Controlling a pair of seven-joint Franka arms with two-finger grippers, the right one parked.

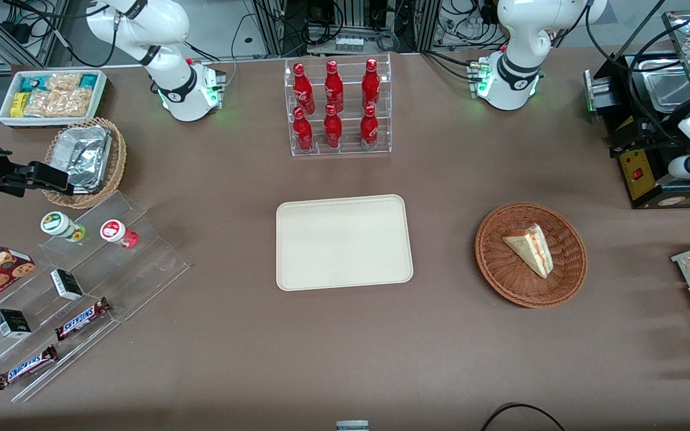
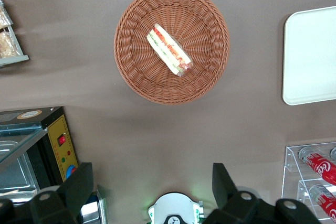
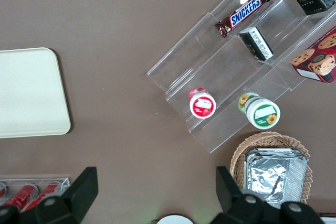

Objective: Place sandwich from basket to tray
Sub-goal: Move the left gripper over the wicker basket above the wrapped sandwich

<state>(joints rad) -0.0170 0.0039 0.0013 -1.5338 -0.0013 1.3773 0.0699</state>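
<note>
front view: the sandwich (image 1: 530, 249) lies in the wicker basket (image 1: 531, 254), well apart from the bare tray (image 1: 344, 242). left wrist view: the pincer (image 2: 152, 184) hangs open high above; best descend centred, fingers straddling the wedge's flat faces.

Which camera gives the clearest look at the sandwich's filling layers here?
The left wrist view: the open end effector hangs above the basket, and the sandwich shows its red and green filling edge. The front view shows the sandwich mostly as pale bread. The right wrist view misses it.
</note>
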